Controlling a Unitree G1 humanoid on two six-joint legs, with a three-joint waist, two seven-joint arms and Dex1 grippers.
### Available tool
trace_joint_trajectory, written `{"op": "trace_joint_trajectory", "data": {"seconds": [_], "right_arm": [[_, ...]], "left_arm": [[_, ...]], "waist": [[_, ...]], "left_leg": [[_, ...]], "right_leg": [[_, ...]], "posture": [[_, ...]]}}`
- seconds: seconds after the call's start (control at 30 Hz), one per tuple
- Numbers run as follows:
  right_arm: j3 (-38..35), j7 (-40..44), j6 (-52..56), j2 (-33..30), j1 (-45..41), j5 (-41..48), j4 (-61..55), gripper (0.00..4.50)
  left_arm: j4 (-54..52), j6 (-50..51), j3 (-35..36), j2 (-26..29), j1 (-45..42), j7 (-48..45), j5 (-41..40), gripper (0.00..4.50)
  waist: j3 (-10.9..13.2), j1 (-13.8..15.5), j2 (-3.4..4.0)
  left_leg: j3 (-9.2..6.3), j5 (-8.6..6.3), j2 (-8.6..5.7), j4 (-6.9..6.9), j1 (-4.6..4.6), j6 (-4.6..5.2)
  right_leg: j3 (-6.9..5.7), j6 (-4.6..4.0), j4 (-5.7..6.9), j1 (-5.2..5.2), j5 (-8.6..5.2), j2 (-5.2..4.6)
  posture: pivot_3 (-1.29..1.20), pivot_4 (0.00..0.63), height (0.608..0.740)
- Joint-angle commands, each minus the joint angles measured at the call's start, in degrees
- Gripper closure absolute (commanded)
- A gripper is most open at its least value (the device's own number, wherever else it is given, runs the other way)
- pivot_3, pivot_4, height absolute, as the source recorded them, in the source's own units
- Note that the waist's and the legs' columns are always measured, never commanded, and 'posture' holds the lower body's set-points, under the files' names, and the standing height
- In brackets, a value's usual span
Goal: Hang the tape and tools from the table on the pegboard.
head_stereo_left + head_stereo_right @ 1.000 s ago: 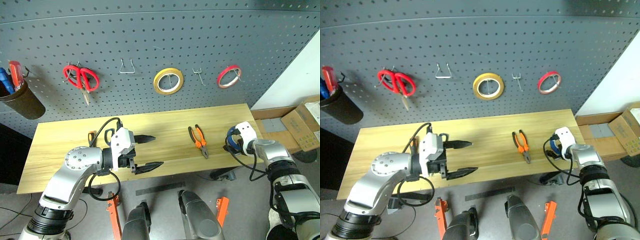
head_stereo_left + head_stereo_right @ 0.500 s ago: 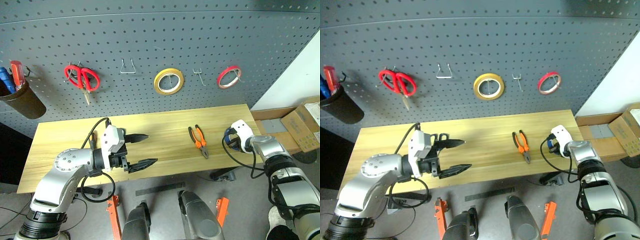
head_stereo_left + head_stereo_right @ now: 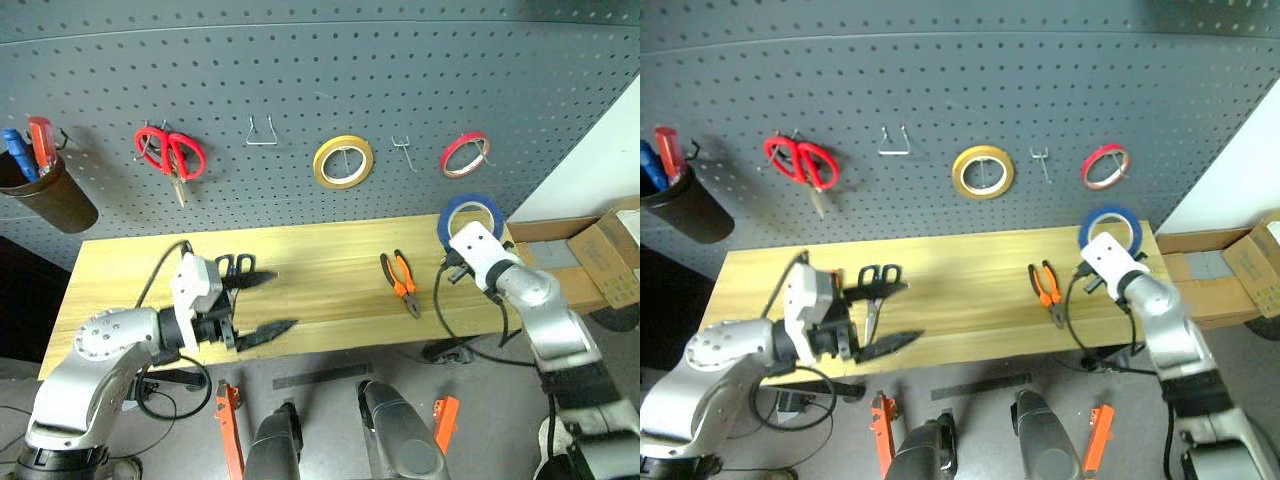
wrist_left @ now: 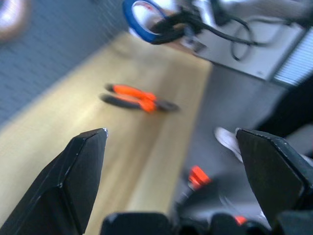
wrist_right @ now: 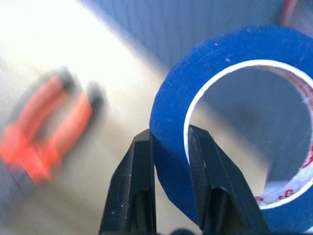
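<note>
The right gripper (image 5: 168,147) pinches the blue tape (image 3: 470,213) by one wall, raised above the desk (image 3: 320,270) before the pegboard (image 3: 320,90); such a narrow hold may let it swivel off a hook, while the left gripper (image 3: 262,302) fingers stand spread, empty.

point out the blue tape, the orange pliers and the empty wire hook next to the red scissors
blue tape (image 5: 168,117), right wrist view, blue band above the fingers
orange pliers (image 3: 400,283), left eye view, the pivot
empty wire hook (image 3: 261,131), left eye view, its bottom bar
</note>
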Motion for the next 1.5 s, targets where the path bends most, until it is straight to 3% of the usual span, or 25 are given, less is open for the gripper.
{"op": "trace_joint_trajectory", "data": {"seconds": [0.03, 0.27, 0.7, 0.93, 0.97, 1.07, 1.3, 1.5], "right_arm": [[1.33, -2.99, -0.31, 1.9, 4.23, -3.59, -12.71, 4.12], [2.46, -4.78, -3.39, 5.43, 3.7, -5.27, -16.07, 4.12], [4.74, -5.73, -15.66, 11.2, -13.92, -3.98, 11.37, 4.12], [4.81, -7.19, -19.51, 14.32, -18.63, -3.7, 21.4, 4.12], [4.66, -7.05, -19.53, 14.58, -18.3, -3.49, 21.16, 3.42], [4.24, -5.47, -17.91, 15.18, -15.52, -1.91, 17.86, 2.59], [5.16, 0.0, -9.68, 14.83, -6.14, 0.92, 3.71, 0.14], [2.58, -0.6, 19.14, 20.4, 0.02, 4.42, -1.99, 0.05]], "left_arm": [[-1.29, -1.32, 0.29, -0.14, -1.14, 0.08, -0.82, 0.0], [-0.38, -1.6, -1.29, -0.16, -3.43, 0.14, -0.31, 0.0], [0.69, -1.69, -1.73, -0.35, -5.86, 1.74, 0.0, 0.0], [0.04, -1.91, -2.11, -0.87, -6.33, 3.16, 0.11, 0.0], [0.08, -2.02, -2.28, -0.53, -6.21, 3.05, 0.59, 0.0], [0.82, -3.67, -2.36, -0.11, -5.53, 2.71, 2.64, 0.0], [2.97, -6.88, -2.56, 0.87, -4.08, 1.1, 5.9, 0.0], [8.76, -10.86, -3.6, 9.48, 1.75, -8.39, 10.84, 0.0]], "waist": [[-0.01, 0.07, 0.02], [-0.01, 0.1, 0.01], [0.0, -1.07, 0.01], [-0.01, -1.08, 0.01], [-0.01, -1.07, 0.01], [-0.01, -1.01, 0.01], [-0.01, -0.9, 0.01], [-0.02, -1.45, -0.01]], "left_leg": [[0.03, 0.0, 0.01, -0.01, 0.01, 0.0], [0.08, -0.02, 0.07, 0.0, -0.04, -0.04], [0.02, -0.03, 0.04, -0.05, -0.06, -0.02], [0.01, -0.03, 0.04, -0.02, -0.06, -0.01], [0.0, -0.03, 0.04, -0.03, -0.06, -0.02], [-0.02, -0.03, 0.05, -0.04, -0.07, -0.02], [-0.03, -0.03, 0.09, -0.02, -0.07, -0.01], [0.0, -0.03, 0.22, -0.02, 0.03, -0.02]], "right_leg": [[0.04, 0.01, -0.02, 0.0, 0.0, -0.03], [0.07, 0.06, -0.04, -0.05, -0.03, -0.2], [-0.01, -0.07, -0.01, -0.06, -0.02, -0.13], [-0.02, -0.15, 0.05, -0.07, 0.04, -0.14], [-0.03, -0.16, 0.05, -0.07, 0.04, -0.14], [-0.03, -0.21, 0.04, -0.07, 0.08, -0.15], [-0.03, -0.14, 0.06, -0.07, 0.04, -0.21], [-0.01, -0.1, 0.15, -0.09, -0.04, -0.09]], "posture": [[-0.29, 0.296, 0.74], [-0.3, 0.297, 0.74], [-0.28, 0.287, 0.74], [-0.28, 0.286, 0.74], [-0.28, 0.286, 0.74], [-0.28, 0.287, 0.74], [-0.29, 0.292, 0.74], [-0.31, 0.288, 0.74]]}}
